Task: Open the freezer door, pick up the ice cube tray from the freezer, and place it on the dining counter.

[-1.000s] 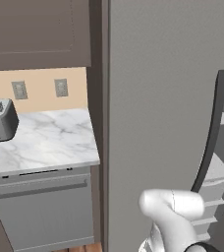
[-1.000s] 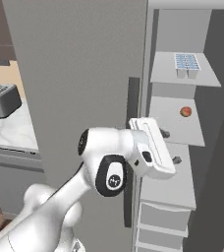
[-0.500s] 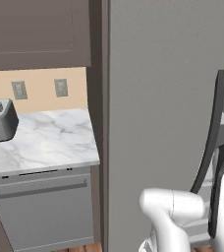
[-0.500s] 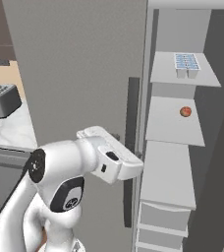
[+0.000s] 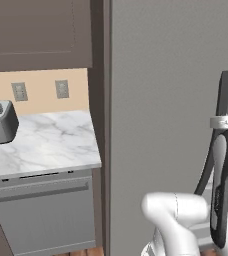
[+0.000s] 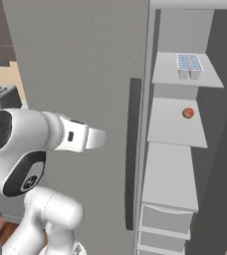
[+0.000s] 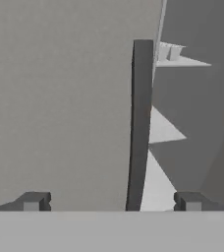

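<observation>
**Arm pulls back from the handle; freezer stands open**

Over the last second the white arm has swung away from the long dark vertical handle (image 6: 134, 149) of the closed, tall matte-grey door beside the open freezer. A moment ago the hand sat right beside the handle; now, in the right base view, it has drawn back toward the left, apart from it. In the hand view the hand (image 7: 112, 202) faces the handle with its fingertips (image 7: 33, 201) spread wide and nothing between them.

The freezer door is already swung clear, leaving the tall grey freezer (image 6: 185, 149) with its dark interior and pale shelves exposed. The small pale blue-white ice cube tray (image 6: 189, 63) with its grid of compartments rests on the top shelf, untouched, with a small round red-orange item (image 6: 187, 113) one shelf below it.

The opening step looks finished. The hand appears free to go for the tray, which lies up and to the right of it, well apart.
</observation>
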Available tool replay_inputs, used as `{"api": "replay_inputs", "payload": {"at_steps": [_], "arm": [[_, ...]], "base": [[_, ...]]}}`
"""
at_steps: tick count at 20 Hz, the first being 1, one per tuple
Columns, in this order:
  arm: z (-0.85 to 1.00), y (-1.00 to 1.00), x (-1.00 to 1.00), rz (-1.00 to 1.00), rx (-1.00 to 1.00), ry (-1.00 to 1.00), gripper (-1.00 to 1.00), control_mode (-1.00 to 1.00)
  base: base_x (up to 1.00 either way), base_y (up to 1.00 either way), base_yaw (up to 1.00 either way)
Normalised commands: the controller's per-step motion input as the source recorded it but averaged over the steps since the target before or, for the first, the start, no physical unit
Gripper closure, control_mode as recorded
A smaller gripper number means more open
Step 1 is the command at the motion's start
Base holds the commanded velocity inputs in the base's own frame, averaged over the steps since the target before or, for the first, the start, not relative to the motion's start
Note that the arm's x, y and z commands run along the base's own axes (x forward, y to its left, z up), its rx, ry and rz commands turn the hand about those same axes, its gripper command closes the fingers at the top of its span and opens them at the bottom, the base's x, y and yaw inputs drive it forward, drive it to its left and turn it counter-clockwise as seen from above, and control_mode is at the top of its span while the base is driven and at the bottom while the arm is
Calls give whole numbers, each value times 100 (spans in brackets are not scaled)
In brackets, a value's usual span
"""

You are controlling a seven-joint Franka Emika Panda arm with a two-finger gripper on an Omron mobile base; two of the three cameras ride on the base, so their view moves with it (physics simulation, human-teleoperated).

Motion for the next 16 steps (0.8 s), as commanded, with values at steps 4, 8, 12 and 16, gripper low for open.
{"api": "replay_inputs", "payload": {"at_steps": [4,8,12,16], "arm": [[38,91,-14,26,0,24,-100,-100],[35,73,-20,17,0,23,-100,-100],[15,39,-26,3,0,8,-100,-100],[0,21,-4,0,0,1,-100,-100]], "base": [[0,0,0],[0,0,0],[0,0,0],[0,0,0]]}}
